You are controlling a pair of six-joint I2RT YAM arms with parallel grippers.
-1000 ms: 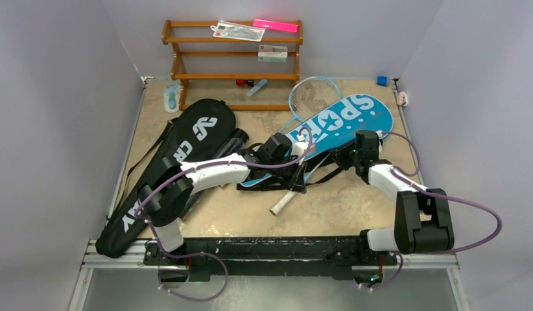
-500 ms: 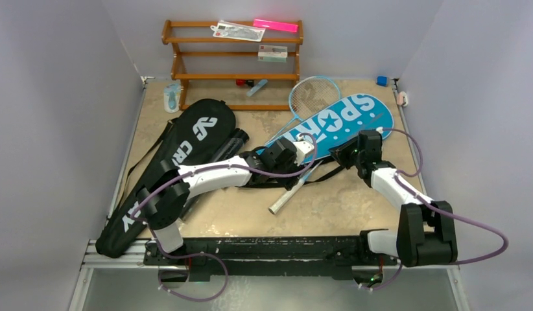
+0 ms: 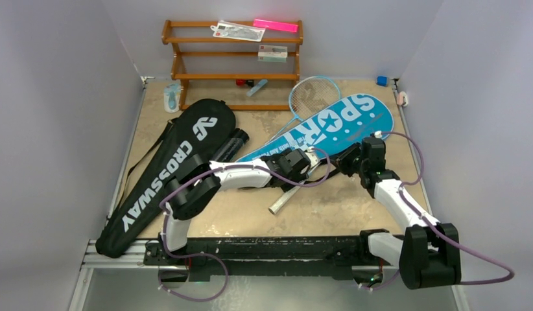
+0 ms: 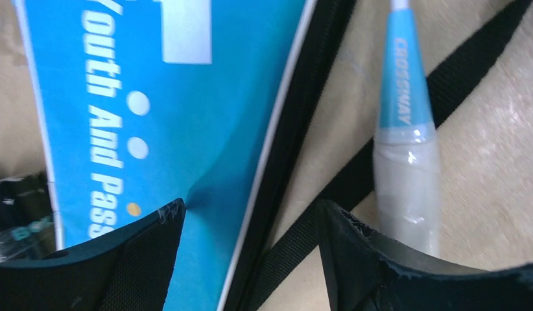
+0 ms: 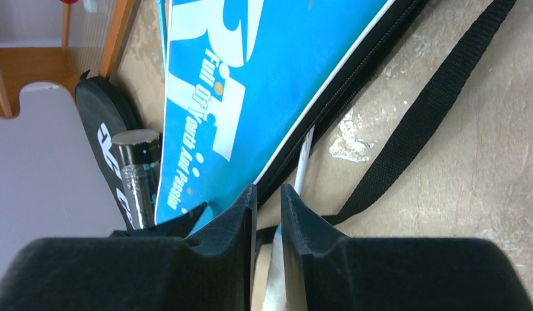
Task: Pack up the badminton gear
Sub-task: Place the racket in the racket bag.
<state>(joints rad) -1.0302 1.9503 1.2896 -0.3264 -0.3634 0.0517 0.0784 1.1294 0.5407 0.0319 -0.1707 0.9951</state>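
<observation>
The blue "SPORT" racket cover (image 3: 332, 126) lies slanted mid-table over a light-blue racket, whose head (image 3: 314, 95) sticks out, and another racket, whose white grip (image 3: 283, 199) sticks out. My left gripper (image 4: 251, 212) is open at the cover's lower end, astride its black zip edge (image 4: 296, 129) and a black strap (image 4: 471, 58). The white grip (image 4: 406, 181) lies just to its right. My right gripper (image 5: 268, 193) hovers beside the same edge, its jaws a narrow slit apart with nothing in them. The black "CROSSWAY" cover (image 3: 166, 175) and the black tube (image 3: 230, 144) lie to the left.
A brown wooden rack (image 3: 231, 76) stands at the back with a pink bar (image 3: 275, 25) and clear packets on top. A small white and pale-blue item (image 3: 171, 97) lies left of it. A small blue object (image 3: 381, 80) sits in the far right corner.
My left gripper has opened and let go of the blue cover's lower end, which has dropped flat, and moved down. The right gripper's jaws have narrowed a little and its arm has shifted.
</observation>
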